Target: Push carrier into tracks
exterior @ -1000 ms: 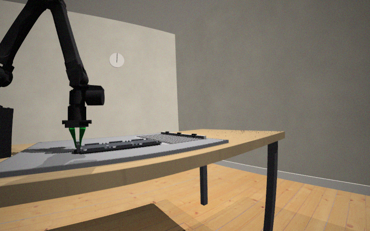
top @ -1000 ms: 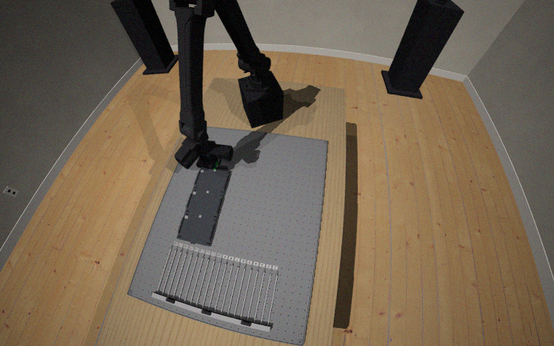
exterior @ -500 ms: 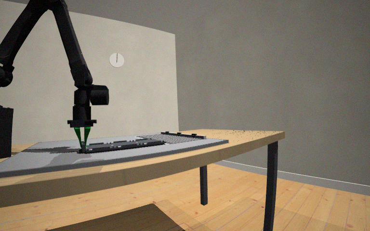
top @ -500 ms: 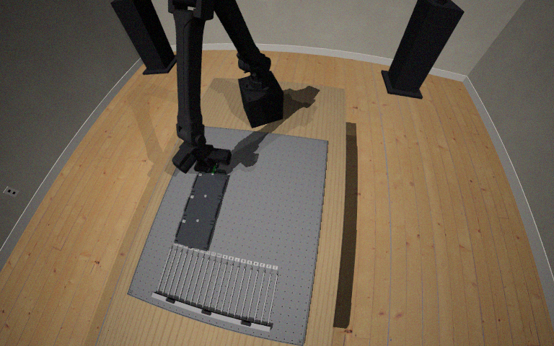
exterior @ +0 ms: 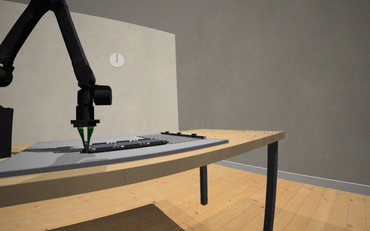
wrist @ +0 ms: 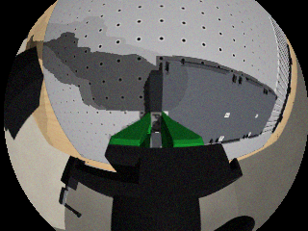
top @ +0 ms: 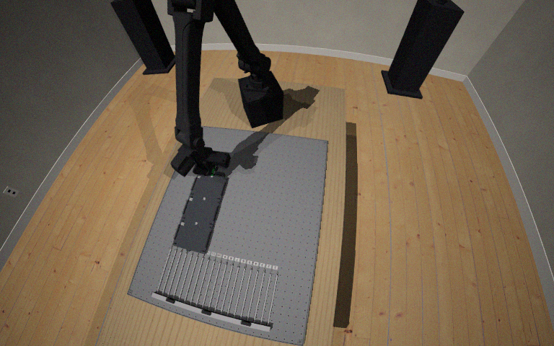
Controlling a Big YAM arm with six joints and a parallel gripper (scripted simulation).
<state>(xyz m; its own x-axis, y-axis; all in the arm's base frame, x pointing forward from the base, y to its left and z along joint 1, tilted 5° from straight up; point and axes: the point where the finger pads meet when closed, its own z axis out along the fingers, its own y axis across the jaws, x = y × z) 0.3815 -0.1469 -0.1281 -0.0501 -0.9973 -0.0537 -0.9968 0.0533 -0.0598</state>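
Note:
Carrier PC7 (top: 200,214) is a long dark flat plate lying on the grey baseplate (top: 269,212). Its far end reaches the mouth of the rails RAILS (top: 218,285) on the tracks 13-18 side and covers the number tiles there. My gripper (top: 212,174) points straight down at the carrier's near end and is shut on its handle (wrist: 154,92). In the side view, the green fingers (exterior: 86,145) reach down to the end of the carrier (exterior: 128,143). The wrist view shows the fingers on the handle, with the carrier (wrist: 218,99) stretching away. The lamps (top: 170,300) on the stop bar (top: 210,312) are dark.
Number tiles (top: 242,261) for the other tracks lie uncovered in front of the rails. The arm's black base (top: 261,99) stands on the table behind the baseplate. The table edge (exterior: 191,160) is close beside the baseplate. Black pillars (top: 420,45) stand on the floor.

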